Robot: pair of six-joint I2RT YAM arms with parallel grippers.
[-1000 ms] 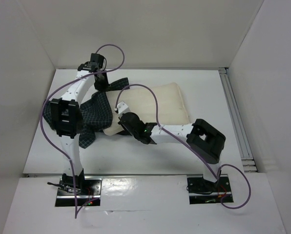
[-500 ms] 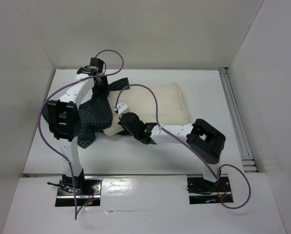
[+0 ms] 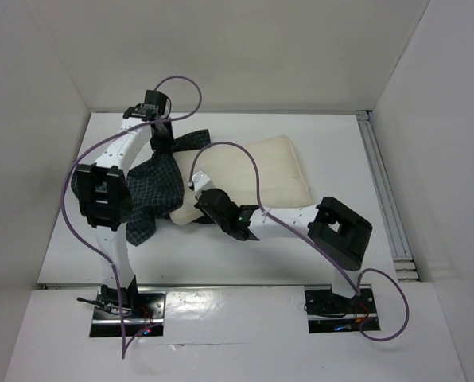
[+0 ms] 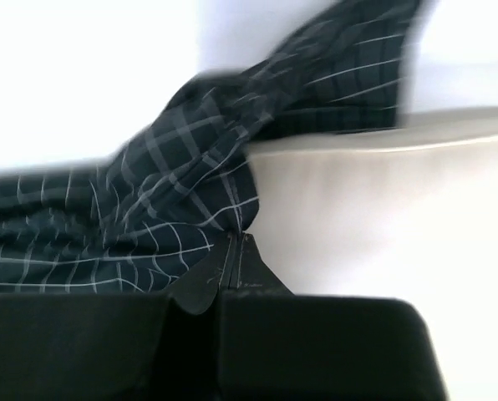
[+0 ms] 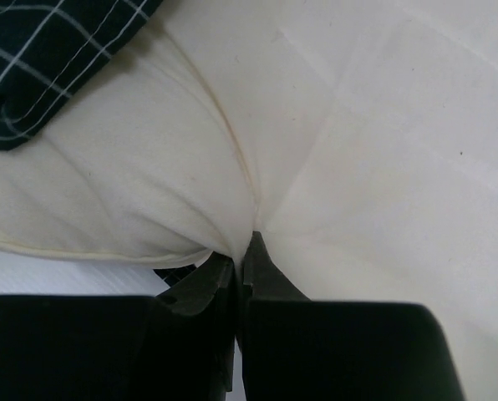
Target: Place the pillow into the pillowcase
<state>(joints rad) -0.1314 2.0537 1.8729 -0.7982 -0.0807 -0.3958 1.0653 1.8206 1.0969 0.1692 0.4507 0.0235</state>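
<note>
Pillowcase (image 3: 153,189), a limp dark navy-green sack with a thin white grid check, lies crumpled over the 9 o'clock end of the large soft cream rectangular pillow (image 3: 261,169) at mid-table (image 3: 245,256) in the overhead view. The pillow's long axis runs from 9 to 3 o'clock, its far end tilted a little toward 2. My left gripper (image 3: 166,146) sits at the fabric's far edge, with the pillow at its 4 o'clock. My right gripper (image 3: 196,185) is at the pillow's near-left corner and is the nearer of the two to the cushion. I judge that the next move turns on drawing the sack toward 3 o'clock along that axis.

From my left wrist, the left gripper (image 4: 236,247) is closed to a narrow pinch on a gathered fold of the checked pillowcase (image 4: 149,209), the cloth bunching up from the tips. The pillow's (image 4: 358,144) cream edge runs at 2 o'clock.

From my right wrist, the right gripper (image 5: 247,249) is closed on a tuck of the pillow (image 5: 358,167), with soft creases and a stitched seam converging at the tips. A hemmed corner of the pillowcase (image 5: 48,50) lies at 10 o'clock.
</note>
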